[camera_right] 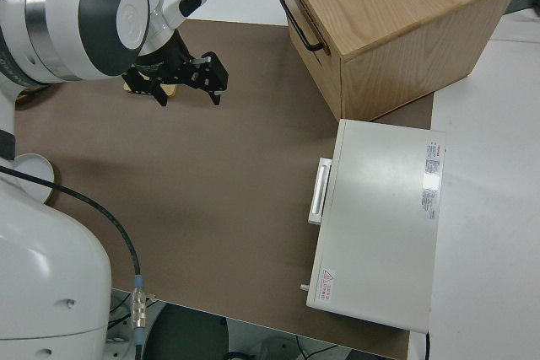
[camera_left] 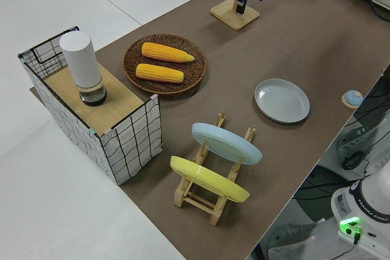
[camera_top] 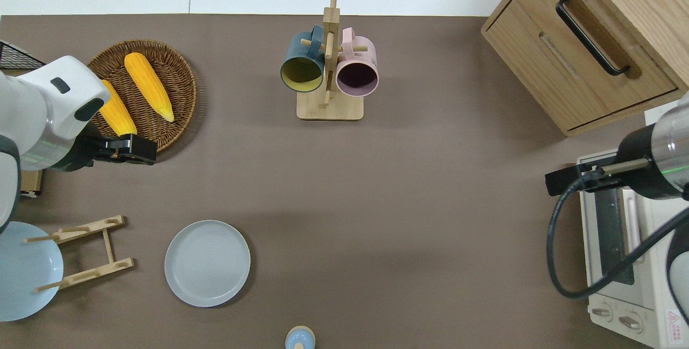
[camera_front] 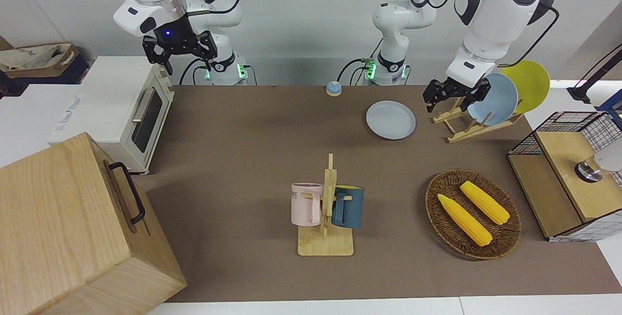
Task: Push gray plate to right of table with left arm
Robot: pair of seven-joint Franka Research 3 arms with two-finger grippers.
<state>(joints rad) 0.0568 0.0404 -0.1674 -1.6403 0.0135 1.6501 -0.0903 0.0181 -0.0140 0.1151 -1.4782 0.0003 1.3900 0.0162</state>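
Plate point(camera_top: 207, 263) looks stiff, breakable, likely slides easily on the surface point(camera_top: 409, 193); push its rim. Left hand point(camera_front: 455, 92) hangs open, empty; right arm parked.

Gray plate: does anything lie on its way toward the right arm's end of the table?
Nothing visible does. The pale gray-blue round plate has bare matte brown table up to the white toaster oven; the small blue bell sits nearer the robots, off the path.

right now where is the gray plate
The gray plate lies flat on the table, beside the wooden plate rack, toward the left arm's end.
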